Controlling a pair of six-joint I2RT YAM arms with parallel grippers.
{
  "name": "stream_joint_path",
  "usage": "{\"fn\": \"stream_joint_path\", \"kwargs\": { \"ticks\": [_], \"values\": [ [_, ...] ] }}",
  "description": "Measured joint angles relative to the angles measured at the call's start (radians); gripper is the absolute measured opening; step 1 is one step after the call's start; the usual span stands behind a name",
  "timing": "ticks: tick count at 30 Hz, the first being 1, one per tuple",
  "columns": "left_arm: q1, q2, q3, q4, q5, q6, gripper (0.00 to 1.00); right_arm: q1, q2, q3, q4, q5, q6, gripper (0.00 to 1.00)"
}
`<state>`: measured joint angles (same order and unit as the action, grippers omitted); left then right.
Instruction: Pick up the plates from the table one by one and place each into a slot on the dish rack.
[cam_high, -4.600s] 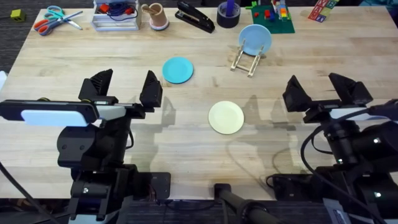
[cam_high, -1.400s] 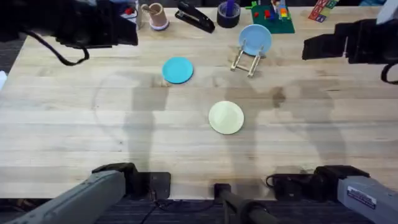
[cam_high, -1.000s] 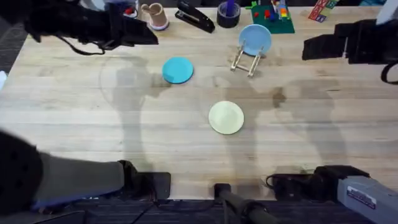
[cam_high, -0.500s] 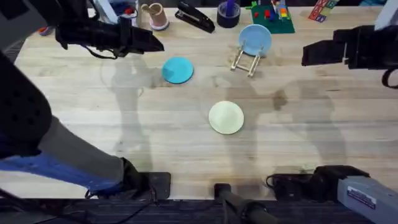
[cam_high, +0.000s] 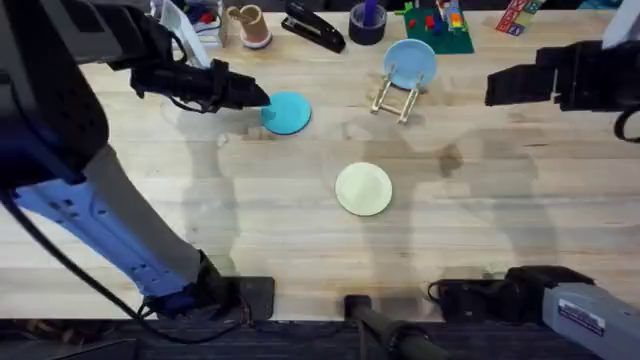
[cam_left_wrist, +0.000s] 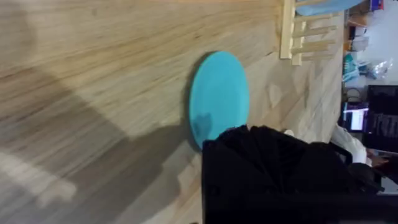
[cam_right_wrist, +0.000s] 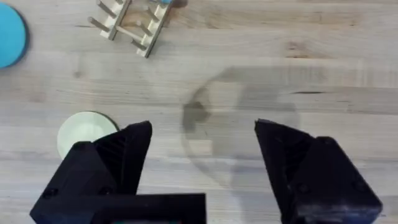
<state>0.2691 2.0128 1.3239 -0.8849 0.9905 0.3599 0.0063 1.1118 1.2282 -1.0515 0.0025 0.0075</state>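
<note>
While sky-blue plate (cam_high: 410, 62) fills one slot of dish rack (cam_high: 398, 100) | teal plate (cam_high: 287, 112), apparently flat

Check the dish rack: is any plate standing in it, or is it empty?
Not empty. One sky-blue plate stands upright in the dish rack; the teal plate and cream plate lie flat on the table.

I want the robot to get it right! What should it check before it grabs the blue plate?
1. Teal-blue plate lies flat on the table, nothing on it: ok.
2. Left gripper is at the plate's edge: ok.
3. Left gripper's fingers open enough for the rim: cannot tell.
4. Dish rack has a free slot beside the sky-blue plate standing in it: ok.
5. Right gripper is open, away from the teal-blue plate: ok.
6. Cream-yellow plate lies apart, not in the way: ok.
</note>
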Motion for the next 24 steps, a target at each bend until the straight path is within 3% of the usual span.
{"fn": "stream_joint_path", "kwargs": {
  "ticks": [9,24],
  "values": [
    [0.000,0.097,0.000,0.029,0.001,0.000,0.041,0.000,0.000,0.000,0.000,0.000,0.000,0.995],
    [-0.002,0.103,0.010,0.062,-0.048,-0.019,0.041,0.000,0.000,0.000,0.000,0.000,0.034,0.995]
  ]
}}
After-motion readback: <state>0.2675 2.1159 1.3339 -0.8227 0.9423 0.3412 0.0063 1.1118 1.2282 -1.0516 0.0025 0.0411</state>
